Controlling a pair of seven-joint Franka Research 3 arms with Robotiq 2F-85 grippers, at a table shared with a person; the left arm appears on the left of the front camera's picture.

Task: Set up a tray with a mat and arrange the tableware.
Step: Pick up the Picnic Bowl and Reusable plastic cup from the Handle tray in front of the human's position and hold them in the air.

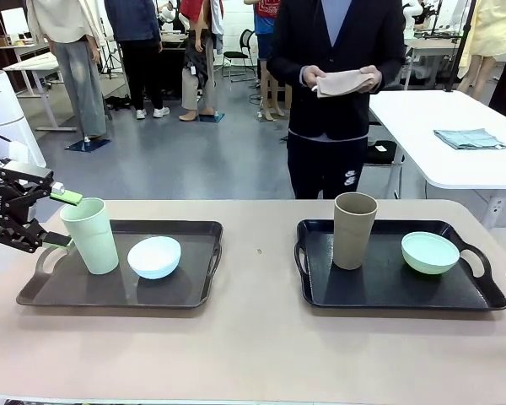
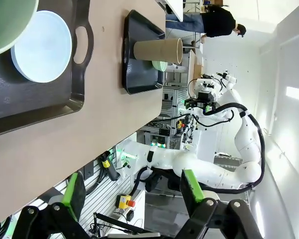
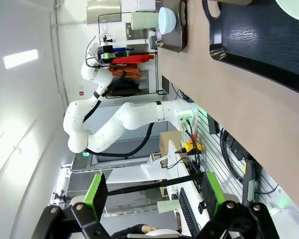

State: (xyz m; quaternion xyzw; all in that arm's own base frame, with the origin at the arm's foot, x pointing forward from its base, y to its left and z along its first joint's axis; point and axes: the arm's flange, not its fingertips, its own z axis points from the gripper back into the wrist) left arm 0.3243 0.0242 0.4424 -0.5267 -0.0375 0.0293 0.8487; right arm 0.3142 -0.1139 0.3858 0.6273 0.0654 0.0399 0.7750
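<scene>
– At the left edge of the front view, what is the left gripper (image 1: 57, 218) doing?

– It hangs over the handle end of the left tray (image 1: 118, 291), fingers spread, just beside the pale green tumbler (image 1: 89, 236). Whether the upper pad grazes the rim I can't quite tell from there. Its own wrist view shows the fingers wide apart, with the tumbler off in the upper left corner and not between them.

– What else sits on that tray?

– The light blue bowl (image 1: 154, 256), just right of the tumbler and very close to it.

– And toward the right of the frame?

– The right tray (image 1: 396, 291) carries the taupe-brown tumbler (image 1: 355, 229) at its left end and the mint green bowl (image 1: 429, 252) near the right handle, the two apart. The right gripper (image 3: 154, 191) has its fingers spread too. In its wrist view it is off the table's near edge, with a corner of that tray in the upper right.

– Where is the mat?

– At top centre. A person behind the table (image 1: 253, 354) holds the folded beige mat (image 1: 344, 82) in both hands (image 1: 371, 78). The tableware stands directly on the dark tray surfaces.

– Anything else around?

– A white table (image 1: 422, 118) at upper right, with a folded grey-blue cloth (image 1: 470, 138) on it.
</scene>
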